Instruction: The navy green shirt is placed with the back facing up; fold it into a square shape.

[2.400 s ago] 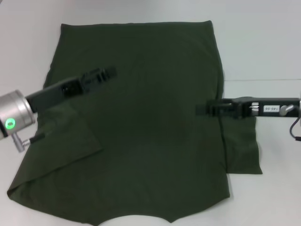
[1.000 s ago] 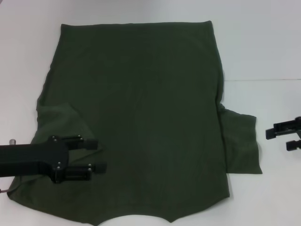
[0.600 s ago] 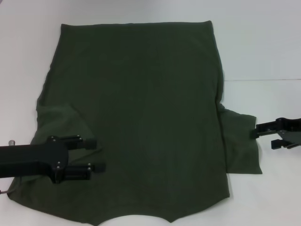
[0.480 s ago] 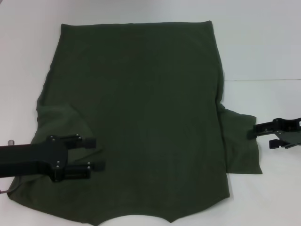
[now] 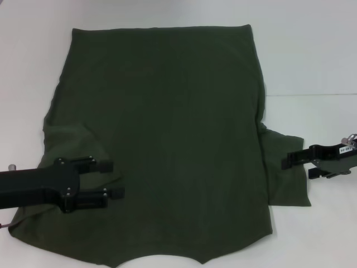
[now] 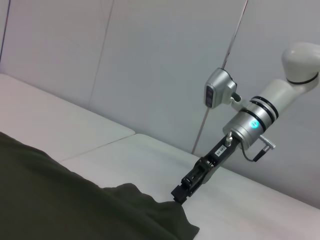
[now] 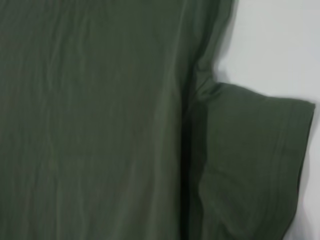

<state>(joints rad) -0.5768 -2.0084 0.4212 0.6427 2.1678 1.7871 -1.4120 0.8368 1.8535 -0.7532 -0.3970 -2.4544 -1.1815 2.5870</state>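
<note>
A dark olive-green cotton shirt (image 5: pixel 162 139) lies flat on a white table (image 5: pixel 312 56). The left gripper (image 5: pixel 111 180) hovers spread and empty over the shirt's near left part; the right gripper (image 5: pixel 295 166), parted and empty, sits at its right sleeve edge.

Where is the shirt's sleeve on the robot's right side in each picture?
Head view: the right sleeve sticks out from the shirt at the right edge, under the right gripper.
Left wrist view: the sleeve is the dark flap at the bottom, below that gripper.
Right wrist view: the sleeve fills the lower right.
Shared landmark: the white table.
</note>
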